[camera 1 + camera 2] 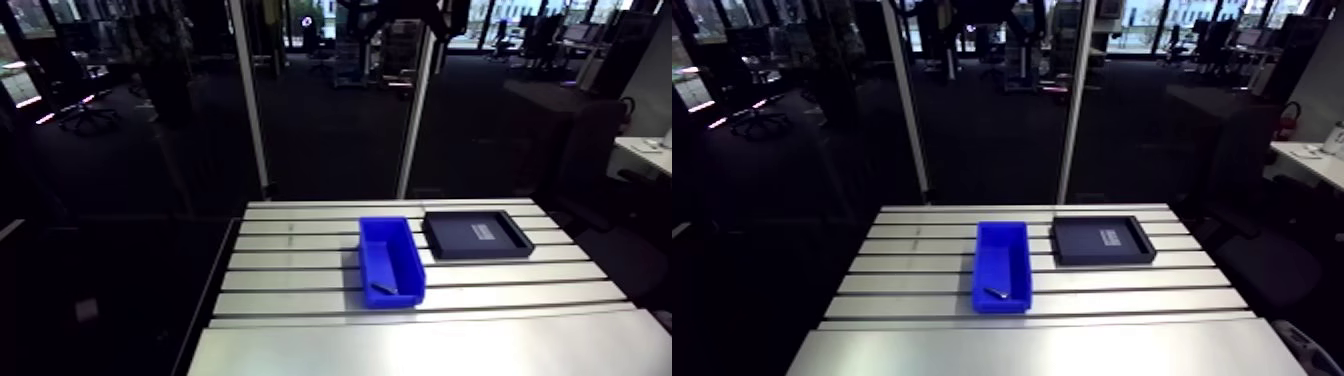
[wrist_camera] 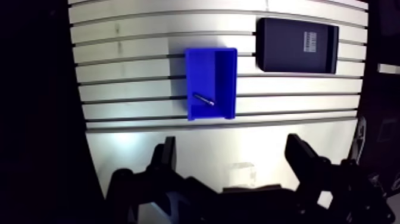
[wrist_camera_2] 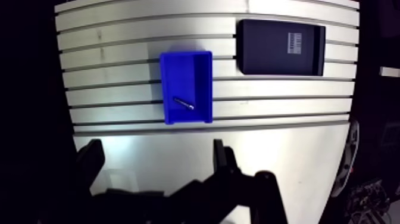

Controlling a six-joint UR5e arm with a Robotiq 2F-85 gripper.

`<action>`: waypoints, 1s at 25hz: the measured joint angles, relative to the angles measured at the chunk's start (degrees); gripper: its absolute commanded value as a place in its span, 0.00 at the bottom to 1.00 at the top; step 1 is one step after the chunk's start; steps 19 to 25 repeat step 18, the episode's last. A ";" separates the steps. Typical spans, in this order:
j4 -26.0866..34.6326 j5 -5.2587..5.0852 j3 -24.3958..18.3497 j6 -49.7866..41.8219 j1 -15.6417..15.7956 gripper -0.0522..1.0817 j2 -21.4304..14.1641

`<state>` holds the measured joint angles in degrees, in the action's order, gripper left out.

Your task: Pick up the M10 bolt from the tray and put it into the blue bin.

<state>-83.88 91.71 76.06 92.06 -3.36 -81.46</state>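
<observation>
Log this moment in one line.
small metal bolt: in blue plastic bin | black flat tray: beside bin | gripper: open, empty

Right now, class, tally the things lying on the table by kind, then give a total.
bin: 1
tray: 1
bolt: 1
Total: 3

room dim | table bright, glare patch just ahead of dark gripper
</observation>
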 measured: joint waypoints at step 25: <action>0.03 0.00 0.31 0.00 -0.05 0.05 -0.14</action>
